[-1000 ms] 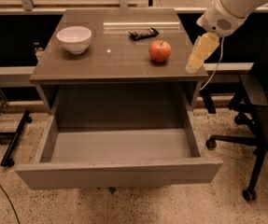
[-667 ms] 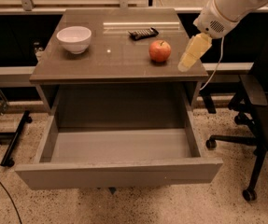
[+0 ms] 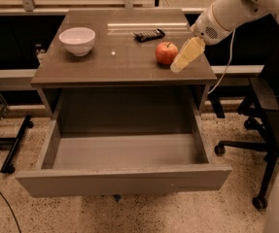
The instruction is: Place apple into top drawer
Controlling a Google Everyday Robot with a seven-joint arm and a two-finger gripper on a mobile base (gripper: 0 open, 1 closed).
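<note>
The red-orange apple sits on the brown cabinet top, toward its right side. My gripper hangs just right of the apple, its pale fingers slanting down and left toward the top's front edge, a small gap from the fruit. The white arm comes in from the upper right. The top drawer is pulled fully out below the top; its grey inside holds nothing.
A white bowl stands at the top's left. A small dark flat object lies behind the apple. A black office chair stands to the right of the cabinet. Black frame legs are on the floor at left.
My gripper has moved left and a little down, from beyond the cabinet's right edge to just beside the apple. The apple, bowl and drawer have not moved.
</note>
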